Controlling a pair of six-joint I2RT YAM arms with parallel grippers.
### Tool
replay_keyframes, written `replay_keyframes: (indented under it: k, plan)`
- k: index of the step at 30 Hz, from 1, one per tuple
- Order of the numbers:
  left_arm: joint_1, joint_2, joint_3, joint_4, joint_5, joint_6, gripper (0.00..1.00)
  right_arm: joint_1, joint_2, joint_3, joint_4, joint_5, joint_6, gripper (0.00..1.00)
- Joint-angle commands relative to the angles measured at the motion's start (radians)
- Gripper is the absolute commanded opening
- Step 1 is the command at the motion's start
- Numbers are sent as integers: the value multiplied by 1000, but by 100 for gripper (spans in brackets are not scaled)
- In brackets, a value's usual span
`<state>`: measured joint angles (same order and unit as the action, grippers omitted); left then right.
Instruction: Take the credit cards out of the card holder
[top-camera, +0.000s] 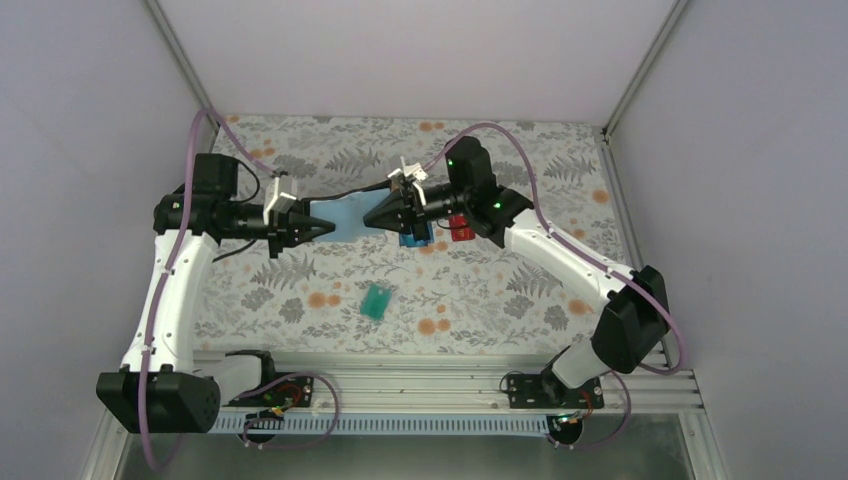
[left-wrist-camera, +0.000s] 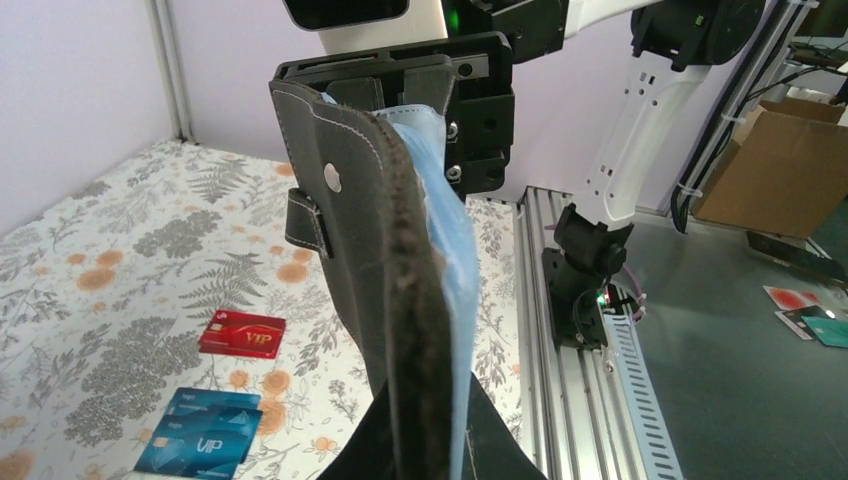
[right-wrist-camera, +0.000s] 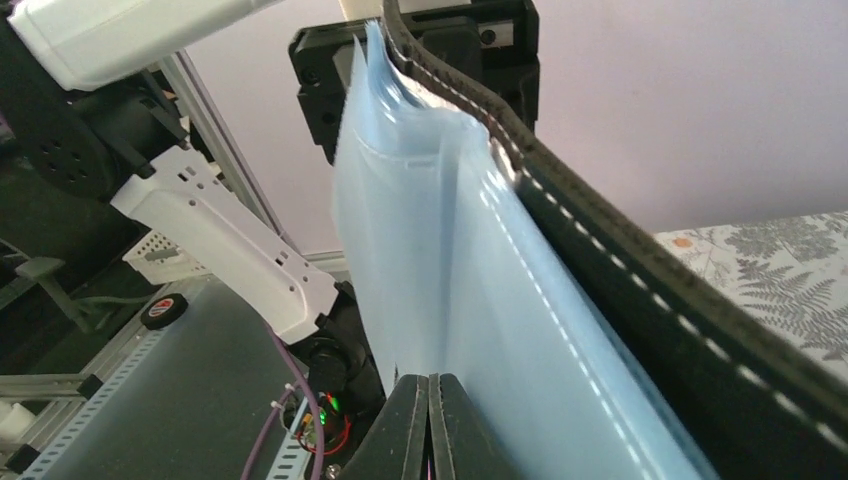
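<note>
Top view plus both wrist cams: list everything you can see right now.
card holder: one, light blue inside and dark outside, held above the table by the left gripper
red card: one, red, on the table by the right wrist
blue card: one, perhaps a second overlapping it, blue, on the table beside the red card
teal card: one, teal-green, on the table nearer the arm bases
table: one, floral cover
box: one, brown cardboard, off the table
left gripper: shut on the card holder
right gripper: shut on nothing, beside the card holder
</note>
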<state>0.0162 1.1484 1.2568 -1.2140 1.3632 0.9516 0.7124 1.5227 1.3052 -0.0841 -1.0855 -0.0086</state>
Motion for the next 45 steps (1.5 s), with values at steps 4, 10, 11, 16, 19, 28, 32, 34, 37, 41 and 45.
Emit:
replay_keyframes:
  k: [4,10,11,16,19,28,32,34,37,41,45]
  plan:
    - [15,-22,-10,141,-31,-149,2,-30,-36,-16,-70,195,8,4]
    - [32,-21,-74,394,-286,-447,2,-50,-33,-4,-242,519,50,4]
    - [36,-19,-78,413,-326,-470,2,-50,-36,-11,-261,551,61,4]
    - [60,-10,-73,439,-383,-509,2,-29,5,-85,-327,707,110,11]
    - [94,-2,-70,460,-467,-556,2,18,86,-112,-356,838,138,19]
    - [135,-3,-92,466,-439,-560,2,238,388,-7,-518,1077,82,89]
    - [137,-13,-97,454,-396,-540,2,303,455,41,-545,1084,55,97]
    - [139,-17,-95,448,-386,-535,3,330,488,71,-572,1113,51,97]
    - [140,-21,-95,443,-374,-528,2,356,531,104,-612,1169,53,95]
    - [140,-27,-94,440,-369,-525,2,369,577,121,-657,1223,74,88]
    - [140,-27,-95,436,-355,-519,2,371,570,86,-633,1134,92,73]
